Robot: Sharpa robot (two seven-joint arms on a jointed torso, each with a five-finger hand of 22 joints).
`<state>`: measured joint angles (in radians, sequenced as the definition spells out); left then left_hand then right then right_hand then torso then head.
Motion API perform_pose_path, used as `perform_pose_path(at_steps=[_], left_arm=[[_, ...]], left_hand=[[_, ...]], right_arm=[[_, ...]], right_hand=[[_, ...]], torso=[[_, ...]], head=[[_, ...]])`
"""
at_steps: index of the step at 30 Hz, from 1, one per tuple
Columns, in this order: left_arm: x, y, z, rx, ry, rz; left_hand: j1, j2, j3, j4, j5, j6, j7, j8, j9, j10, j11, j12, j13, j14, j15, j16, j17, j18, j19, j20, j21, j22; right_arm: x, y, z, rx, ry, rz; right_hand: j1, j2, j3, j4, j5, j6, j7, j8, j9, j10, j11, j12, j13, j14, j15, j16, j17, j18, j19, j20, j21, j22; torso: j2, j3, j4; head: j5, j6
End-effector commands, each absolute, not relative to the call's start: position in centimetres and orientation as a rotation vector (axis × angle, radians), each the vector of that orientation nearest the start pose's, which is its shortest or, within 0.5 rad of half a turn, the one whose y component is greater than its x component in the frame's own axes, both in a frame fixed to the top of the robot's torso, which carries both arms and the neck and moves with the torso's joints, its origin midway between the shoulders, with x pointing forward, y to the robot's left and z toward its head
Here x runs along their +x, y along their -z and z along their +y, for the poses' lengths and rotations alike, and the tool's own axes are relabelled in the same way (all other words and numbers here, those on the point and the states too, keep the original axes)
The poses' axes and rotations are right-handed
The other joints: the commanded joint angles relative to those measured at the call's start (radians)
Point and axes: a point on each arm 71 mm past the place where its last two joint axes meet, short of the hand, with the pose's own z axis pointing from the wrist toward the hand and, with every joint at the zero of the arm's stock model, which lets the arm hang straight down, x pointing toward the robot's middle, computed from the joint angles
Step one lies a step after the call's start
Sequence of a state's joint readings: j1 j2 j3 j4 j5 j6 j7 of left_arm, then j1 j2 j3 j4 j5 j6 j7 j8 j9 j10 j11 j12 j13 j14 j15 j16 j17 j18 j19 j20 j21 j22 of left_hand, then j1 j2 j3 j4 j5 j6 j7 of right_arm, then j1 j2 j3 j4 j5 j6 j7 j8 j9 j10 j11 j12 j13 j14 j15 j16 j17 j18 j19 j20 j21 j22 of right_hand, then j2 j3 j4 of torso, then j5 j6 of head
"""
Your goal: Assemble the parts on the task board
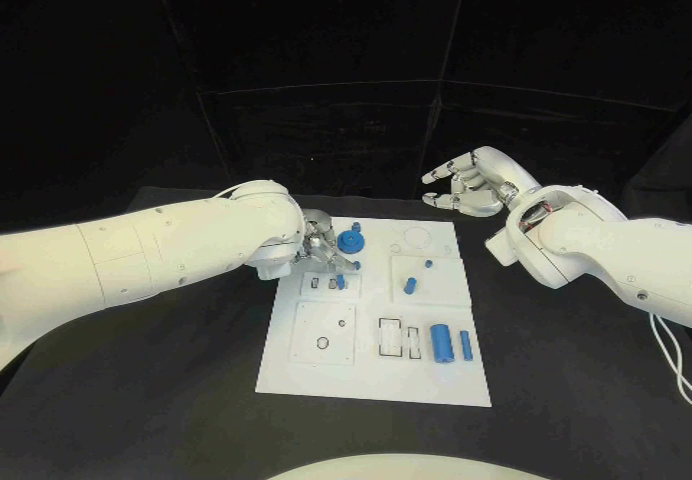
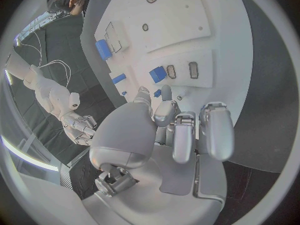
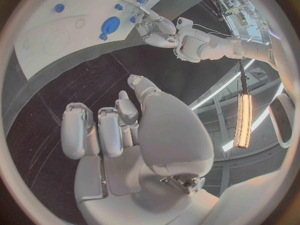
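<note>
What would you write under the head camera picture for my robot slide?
Left robot hand reaches down onto the white task board among the blue parts, while the right robot hand waits, open, beyond it.

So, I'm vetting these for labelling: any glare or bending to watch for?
Head view: undistorted, task board evenly lit on black. Left wrist view: fisheye curves the board's edges. Right wrist view: a bright light strip glares beside the right hand.

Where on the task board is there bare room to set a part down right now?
The task board is bare along its near edge, below the two blue cylinders. Its far right corner, by the circle outline, is free too. The far left is crowded: the left hand hangs over the round blue part and slots. The right hand is off the board.
</note>
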<state>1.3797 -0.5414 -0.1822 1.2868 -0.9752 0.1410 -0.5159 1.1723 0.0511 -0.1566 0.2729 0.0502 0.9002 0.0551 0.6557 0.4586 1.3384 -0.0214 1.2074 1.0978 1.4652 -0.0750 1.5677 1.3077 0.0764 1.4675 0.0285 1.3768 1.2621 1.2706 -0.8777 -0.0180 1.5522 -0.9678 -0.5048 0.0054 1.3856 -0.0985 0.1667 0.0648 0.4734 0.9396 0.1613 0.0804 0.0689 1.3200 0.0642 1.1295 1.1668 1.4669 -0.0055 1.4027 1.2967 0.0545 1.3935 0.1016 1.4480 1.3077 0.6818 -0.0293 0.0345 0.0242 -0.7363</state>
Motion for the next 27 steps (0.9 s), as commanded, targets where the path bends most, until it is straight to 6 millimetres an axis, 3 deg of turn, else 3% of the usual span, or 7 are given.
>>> perform_pose_path(at_steps=[1, 16, 27], left_arm=[[52.61, 19.71, 13.15, -0.053, 0.385, 2.333], [52.33, 20.24, 12.73, -0.044, 0.331, 2.394], [52.15, 20.38, 12.25, -0.031, 0.322, 2.412]], left_hand=[[0.003, 0.005, 0.002, -0.004, 0.0, -0.006, -0.002, 0.005, 0.001, 0.004, 0.002, 0.004, 0.0, 0.106, -0.007, 0.003, 0.263, -0.015, 0.005, -0.003, 0.006, 0.001], [-0.009, 0.005, -0.006, 0.003, -0.001, -0.003, -0.005, 0.02, 0.014, 0.015, 0.0, 0.02, 0.019, 0.106, -0.007, 0.003, 0.263, -0.016, 0.006, -0.003, 0.014, 0.013], [-0.016, 0.002, -0.014, 0.006, -0.001, -0.002, -0.007, 0.027, 0.02, 0.017, -0.002, 0.024, 0.022, 0.106, -0.009, 0.003, 0.263, -0.017, 0.007, -0.004, 0.017, 0.018]], right_arm=[[49.84, 13.09, -21.67, 0.306, -0.895, 1.496], [49.95, 13.13, -21.4, 0.304, -0.898, 1.498], [50.07, 13.19, -21.25, 0.302, -0.899, 1.501]], right_hand=[[-0.005, -0.005, 0.007, -0.002, -0.003, 0.003, -0.002, -0.004, -0.001, -0.006, 0.002, -0.004, -0.001, 0.042, -0.004, -0.005, -0.001, 0.008, -0.005, 0.0, -0.006, -0.001], [-0.008, -0.006, 0.008, -0.001, -0.007, 0.003, -0.002, -0.003, -0.001, -0.006, 0.002, -0.005, -0.003, 0.042, -0.004, -0.006, -0.003, 0.008, -0.006, 0.0, -0.007, -0.002], [-0.009, -0.006, 0.008, 0.0, -0.008, 0.004, -0.002, -0.003, -0.001, -0.006, 0.002, -0.004, -0.002, 0.042, -0.004, -0.006, -0.003, 0.008, -0.006, 0.0, -0.008, -0.003]], torso=[[0.0, -0.0001, 0.0015], [0.0, -0.0003, -0.0005], [-0.001, -0.0003, 0.002]], head=[[0.001, -0.005], [0.002, -0.013], [-0.003, -0.018]])
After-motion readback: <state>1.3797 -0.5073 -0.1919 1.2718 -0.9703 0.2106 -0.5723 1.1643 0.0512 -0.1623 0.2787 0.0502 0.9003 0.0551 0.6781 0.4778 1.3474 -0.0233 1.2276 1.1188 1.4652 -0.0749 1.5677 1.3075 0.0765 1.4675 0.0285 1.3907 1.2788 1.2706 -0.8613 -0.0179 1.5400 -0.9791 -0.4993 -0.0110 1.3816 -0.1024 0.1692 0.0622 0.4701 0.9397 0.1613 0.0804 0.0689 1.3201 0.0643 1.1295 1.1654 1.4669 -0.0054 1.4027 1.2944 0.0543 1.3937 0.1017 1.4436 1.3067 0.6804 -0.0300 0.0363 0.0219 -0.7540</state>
